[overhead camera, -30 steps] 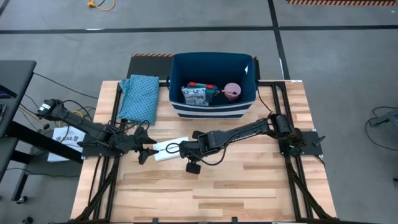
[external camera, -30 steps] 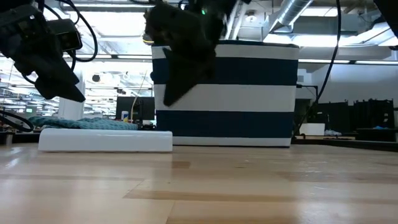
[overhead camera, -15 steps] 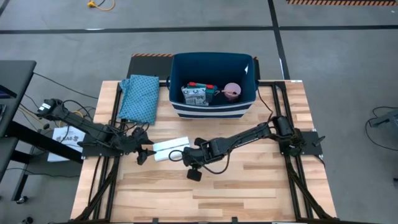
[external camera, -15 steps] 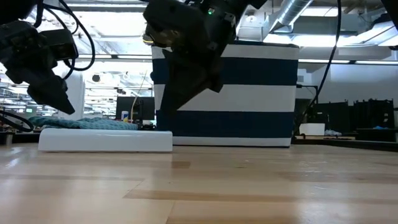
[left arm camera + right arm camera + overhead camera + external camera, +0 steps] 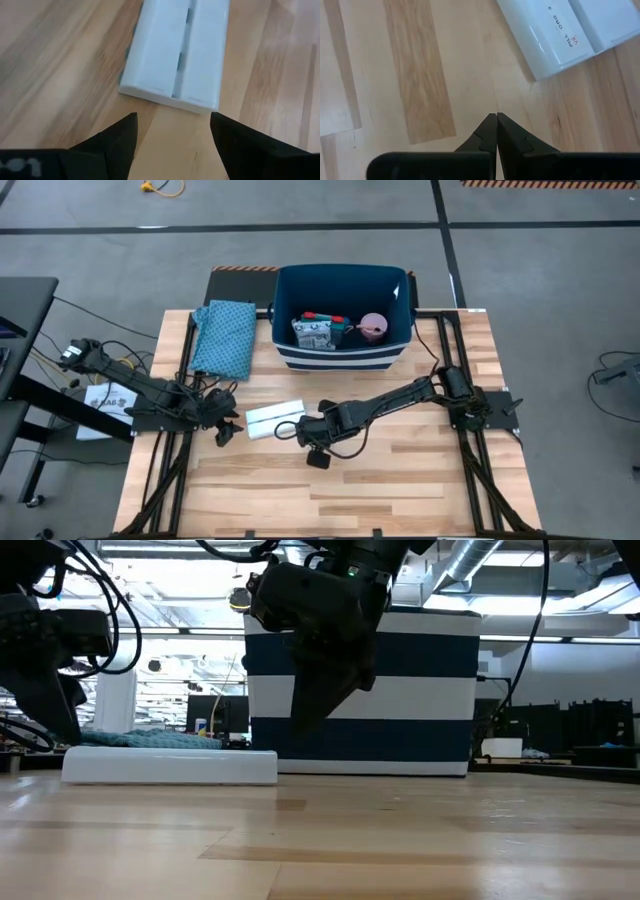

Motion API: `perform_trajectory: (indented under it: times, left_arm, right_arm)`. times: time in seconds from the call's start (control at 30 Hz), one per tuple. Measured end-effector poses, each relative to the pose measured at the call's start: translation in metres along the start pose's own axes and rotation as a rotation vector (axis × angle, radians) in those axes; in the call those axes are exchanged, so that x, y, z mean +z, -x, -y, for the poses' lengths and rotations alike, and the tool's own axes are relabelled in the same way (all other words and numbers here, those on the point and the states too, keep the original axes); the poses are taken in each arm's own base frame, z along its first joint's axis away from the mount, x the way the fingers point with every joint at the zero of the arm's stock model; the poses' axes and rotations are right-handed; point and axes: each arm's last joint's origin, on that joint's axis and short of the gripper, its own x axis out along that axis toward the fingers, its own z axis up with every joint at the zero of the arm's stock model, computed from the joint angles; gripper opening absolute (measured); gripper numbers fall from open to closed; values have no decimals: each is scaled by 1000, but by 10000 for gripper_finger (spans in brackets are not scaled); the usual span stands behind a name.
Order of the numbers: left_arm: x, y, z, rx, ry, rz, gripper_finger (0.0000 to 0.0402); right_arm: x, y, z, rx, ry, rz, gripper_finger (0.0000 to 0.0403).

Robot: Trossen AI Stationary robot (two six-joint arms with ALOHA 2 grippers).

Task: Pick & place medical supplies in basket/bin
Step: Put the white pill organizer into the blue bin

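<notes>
White tray [image 5: 274,419] between spread left claw [image 5: 226,424] and clenched, empty right claw [image 5: 297,432]

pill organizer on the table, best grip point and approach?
Grip the pill organizer across its narrow width at the end facing the open left gripper, coming in low along its long axis. It lies flat, long and thin, so only the short span likely fits the jaws. The shut right gripper sits beside its other end.

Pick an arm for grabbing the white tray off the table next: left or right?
Left, probably. The left hand is open and lined up with the white tray's end. The right hand is shut, beside the other end.
</notes>
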Motion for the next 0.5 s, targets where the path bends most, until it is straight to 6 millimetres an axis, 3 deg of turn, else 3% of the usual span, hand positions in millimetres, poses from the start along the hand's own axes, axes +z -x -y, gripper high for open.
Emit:
perform_trajectory:
  times: [0.5]
  left_arm:
    - [-1,-3,0,23,-125,-19,208]
  right_arm:
    - [0,0,0,8,0,-3,0]
